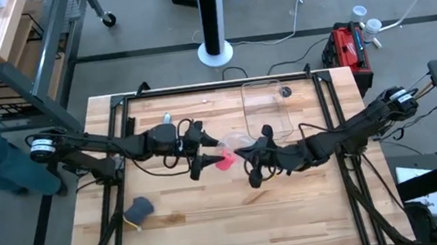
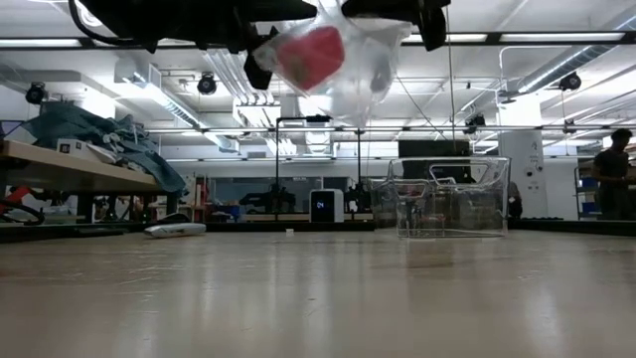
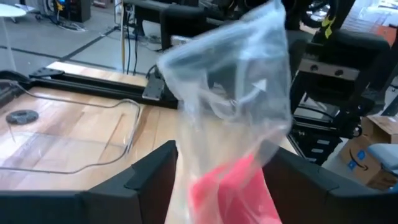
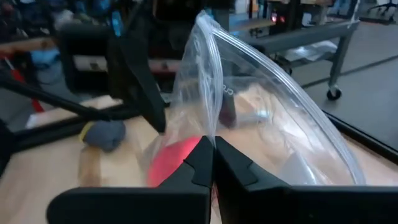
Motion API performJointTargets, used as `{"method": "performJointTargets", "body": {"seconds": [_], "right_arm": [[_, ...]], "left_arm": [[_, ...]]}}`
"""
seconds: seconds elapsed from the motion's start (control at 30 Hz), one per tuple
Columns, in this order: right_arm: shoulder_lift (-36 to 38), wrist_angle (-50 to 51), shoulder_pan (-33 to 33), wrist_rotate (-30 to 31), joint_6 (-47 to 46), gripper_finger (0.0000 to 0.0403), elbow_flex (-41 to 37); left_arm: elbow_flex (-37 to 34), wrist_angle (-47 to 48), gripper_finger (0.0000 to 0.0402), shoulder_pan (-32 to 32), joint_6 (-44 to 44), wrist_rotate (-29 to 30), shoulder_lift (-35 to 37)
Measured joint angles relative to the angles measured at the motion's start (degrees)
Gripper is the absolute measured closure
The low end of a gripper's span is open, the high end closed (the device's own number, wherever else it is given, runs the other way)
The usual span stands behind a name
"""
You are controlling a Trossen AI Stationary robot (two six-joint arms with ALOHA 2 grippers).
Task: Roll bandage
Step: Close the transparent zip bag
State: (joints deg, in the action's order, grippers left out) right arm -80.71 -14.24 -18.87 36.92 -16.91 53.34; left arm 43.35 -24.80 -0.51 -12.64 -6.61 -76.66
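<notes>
Nearest my wrist cameras is the clear plastic bag [image 3: 230,106], held up off the table between both arms; it is the biggest thing in hand, and the bandage [image 3: 233,193] sits inside it as a pink-red lump near its lower end. The right gripper [image 4: 213,152] has its two fingers closed tight on the bag's film, edge to edge with only plastic between them; the left gripper [image 3: 217,168] has its fingers spread either side of the bag where the bandage lies, and I cannot tell whether they press on it or merely flank it. From above, both grippers meet over the middle of the table [image 1: 214,230], the pink showing between them.

I judge the bandage light, soft and easily crushed, so it should deform rather than resist; the bag around it is slick and crinkly and will likely slide under the fingers. To roll it I would need it out of the bag first, then take it by one free end rather than the middle of the lump.

The table is pale wooden board, smooth; a clear tray [image 1: 263,105] lies toward its far side, a dark grey-blue lump [image 1: 138,207] nearer the left arm's side. Beyond, a workshop with strip lights, benches and a person [image 2: 616,174] at the far right.
</notes>
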Motion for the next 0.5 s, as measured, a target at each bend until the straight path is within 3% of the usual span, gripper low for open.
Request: {"method": "performJointTargets", "body": {"seconds": [0.13,0.3,0.5], "right_arm": [[0.0,-0.9,0.0,-3.2,0.0,0.0403,0.0],[0.0,-0.8,0.0,-4.6,1.0,0.0403,0.0],[0.9,2.4,0.0,-8.7,1.5,0.0379,0.0]], "left_arm": [[0.0,-0.9,0.0226,0.1,0.3,0.1,0.0],[0.0,-1.0,0.0373,0.2,3.3,-0.4,0.0],[-0.1,0.3,0.0397,1.7,10.9,-6.6,0.0]]}}
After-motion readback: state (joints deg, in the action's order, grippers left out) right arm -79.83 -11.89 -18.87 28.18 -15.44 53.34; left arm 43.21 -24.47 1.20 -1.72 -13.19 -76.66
